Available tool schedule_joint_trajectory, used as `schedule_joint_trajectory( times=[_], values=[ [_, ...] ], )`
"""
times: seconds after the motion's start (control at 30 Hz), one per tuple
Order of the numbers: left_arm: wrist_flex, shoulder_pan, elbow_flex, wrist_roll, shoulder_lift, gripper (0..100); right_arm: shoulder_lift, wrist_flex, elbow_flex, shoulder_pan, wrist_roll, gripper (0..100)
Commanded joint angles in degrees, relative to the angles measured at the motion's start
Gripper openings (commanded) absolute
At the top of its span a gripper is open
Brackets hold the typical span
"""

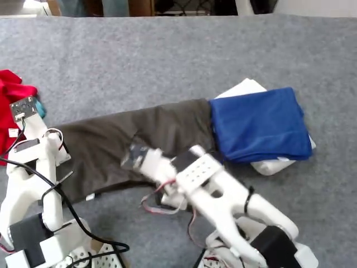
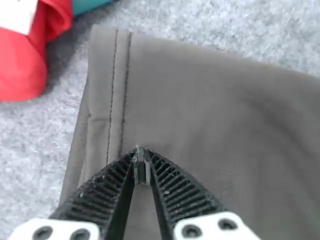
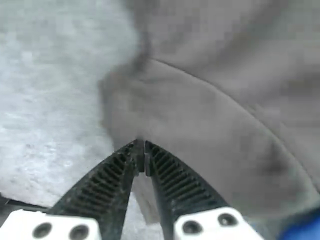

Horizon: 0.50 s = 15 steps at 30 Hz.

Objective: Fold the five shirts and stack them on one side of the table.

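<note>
A dark brown shirt (image 1: 156,134) lies stretched across the middle of the table. My left gripper (image 1: 58,145) sits at its left end, by the stitched hem (image 2: 115,90), fingers shut and empty. My right gripper (image 1: 130,158) is at the shirt's near edge, around the middle, also shut and empty. At the right, a folded blue shirt (image 1: 259,124) rests on a folded white shirt (image 1: 270,164). A red shirt (image 1: 10,106) lies bunched at the left edge, with a bit of teal cloth (image 1: 40,109) beside it.
Grey felt (image 1: 167,56) covers the table, and the far half is bare. Cables (image 1: 83,234) trail by the arm bases at the near edge. The red shirt (image 2: 22,55) lies close to the brown shirt's hem.
</note>
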Motion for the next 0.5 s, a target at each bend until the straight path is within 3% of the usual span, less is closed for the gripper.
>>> schedule_joint_trajectory(
  times=[0.0, 0.13, 0.27, 0.47],
  values=[
    [-0.88, 0.22, -0.92, 0.09, -0.26, 3, 0.4, -1.05, 0.92, -6.42, -1.67, 1.5],
    [-0.88, 0.22, -0.92, 0.09, -0.26, 3, 0.48, -1.76, 2.51, -6.95, -0.53, 1.5],
    [-0.88, 0.22, -0.92, 0.09, -0.26, 3, 0.04, -3.16, 5.05, -2.9, 2.02, 1.5],
    [-0.88, 0.22, -0.92, 0.09, -0.26, 3, -5.32, 10.64, -4.88, -2.02, 2.46, 1.5]
  ],
)
